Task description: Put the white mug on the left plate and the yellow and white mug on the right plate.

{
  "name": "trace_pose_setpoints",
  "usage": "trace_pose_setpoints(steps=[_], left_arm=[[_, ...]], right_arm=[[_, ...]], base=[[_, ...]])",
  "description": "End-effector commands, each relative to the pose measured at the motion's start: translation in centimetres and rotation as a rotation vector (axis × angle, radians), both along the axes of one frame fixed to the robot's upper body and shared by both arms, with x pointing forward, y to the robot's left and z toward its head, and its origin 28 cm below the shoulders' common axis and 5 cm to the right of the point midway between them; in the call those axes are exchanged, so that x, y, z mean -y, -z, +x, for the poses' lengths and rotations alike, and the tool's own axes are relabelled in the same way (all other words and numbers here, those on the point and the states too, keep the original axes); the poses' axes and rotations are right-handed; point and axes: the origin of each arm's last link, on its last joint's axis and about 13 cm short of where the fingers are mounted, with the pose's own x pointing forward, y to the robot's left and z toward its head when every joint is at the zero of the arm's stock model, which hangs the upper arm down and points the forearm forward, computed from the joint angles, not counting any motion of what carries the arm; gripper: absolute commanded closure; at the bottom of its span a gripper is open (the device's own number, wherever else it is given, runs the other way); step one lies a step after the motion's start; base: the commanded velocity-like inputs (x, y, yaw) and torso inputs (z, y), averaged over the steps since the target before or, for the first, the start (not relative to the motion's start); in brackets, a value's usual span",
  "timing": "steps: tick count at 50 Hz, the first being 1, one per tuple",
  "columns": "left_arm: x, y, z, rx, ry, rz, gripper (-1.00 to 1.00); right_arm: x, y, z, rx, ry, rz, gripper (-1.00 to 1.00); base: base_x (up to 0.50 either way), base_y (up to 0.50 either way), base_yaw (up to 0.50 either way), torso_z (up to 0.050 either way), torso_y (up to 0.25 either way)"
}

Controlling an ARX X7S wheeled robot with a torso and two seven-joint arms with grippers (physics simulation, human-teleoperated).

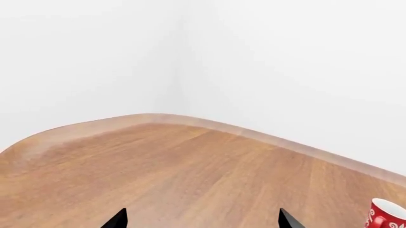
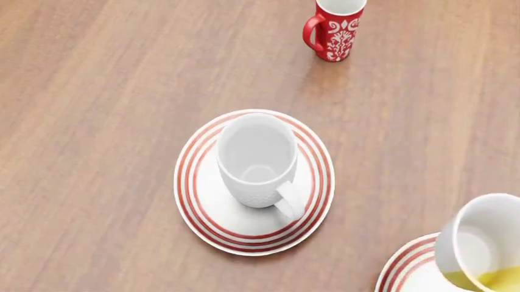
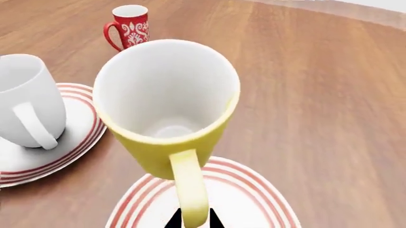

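The white mug [image 2: 256, 159] stands upright on the left plate [image 2: 197, 201], handle toward me; both also show in the right wrist view, mug [image 3: 25, 99] on plate [image 3: 76, 142]. The yellow and white mug [image 3: 166, 109] hangs over the right plate [image 3: 254, 209], held by its handle [image 3: 189, 194] in my right gripper [image 3: 192, 221]. In the head view the mug [image 2: 483, 243] is at the lower right corner above that plate [image 2: 406, 264]. My left gripper [image 1: 201, 219] is open and empty over bare wood; only its two tips show.
A red mug with white pattern [image 2: 335, 27] stands at the back of the wooden table [image 2: 97, 91]; it also shows in the left wrist view [image 1: 387, 216] and the right wrist view [image 3: 130, 26]. The table's rounded far edge [image 1: 152, 118] meets white walls.
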Motion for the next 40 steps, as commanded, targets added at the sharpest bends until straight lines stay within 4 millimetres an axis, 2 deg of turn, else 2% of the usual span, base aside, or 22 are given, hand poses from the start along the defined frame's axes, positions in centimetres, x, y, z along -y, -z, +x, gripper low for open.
trace_pose_setpoints(steps=[1, 28, 40], left_arm=[[0.0, 0.0, 0.0, 0.0, 0.0, 0.002, -1.0], [0.2, 0.2, 0.1, -0.008, 0.009, 0.011, -1.0], [0.2, 0.1, 0.1, -0.007, 0.009, 0.011, -1.0]], right_arm=[[0.3, 0.7, -1.9, -0.035, -0.001, -0.021, 1.0], [1.2, 4.8, -2.7, -0.123, 0.025, 0.008, 1.0], [1.4, 5.7, -2.8, -0.143, 0.033, 0.018, 1.0]], base=[[0.0, 0.0, 0.0, 0.0, 0.0], [0.0, 0.0, 0.0, 0.0, 0.0], [0.0, 0.0, 0.0, 0.0, 0.0]])
